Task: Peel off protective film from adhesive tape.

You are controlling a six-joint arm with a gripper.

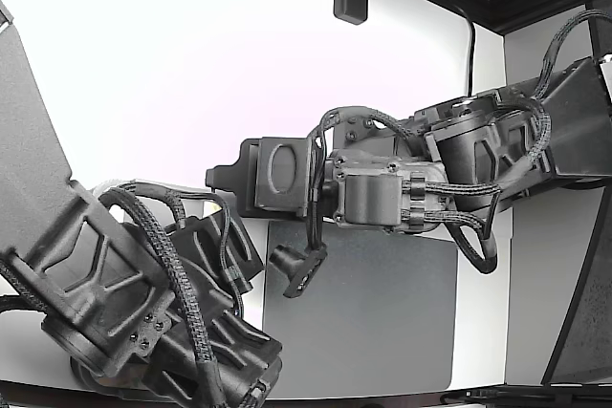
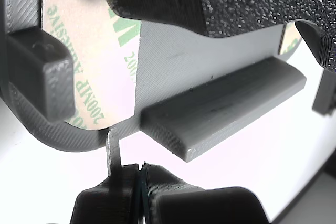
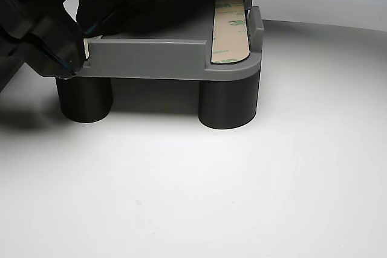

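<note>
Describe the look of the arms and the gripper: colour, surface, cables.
Both arms are dark grey to black with blocky, ribbed shells that look 3D-printed. The arm on the exterior view's right carries braided black cables looped along its wrist; the second arm has similar cables. The gripper has black fingertips with fine layered print lines. No markings show.

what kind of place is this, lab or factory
Probably a robotics lab bench: a bare white tabletop, a grey printed fixture carrying adhesive tape, and the hand closed at the tape's edge.

grey fixture (image 3: pixel 151 58), taped corner strip (image 3: pixel 231 31)
</note>
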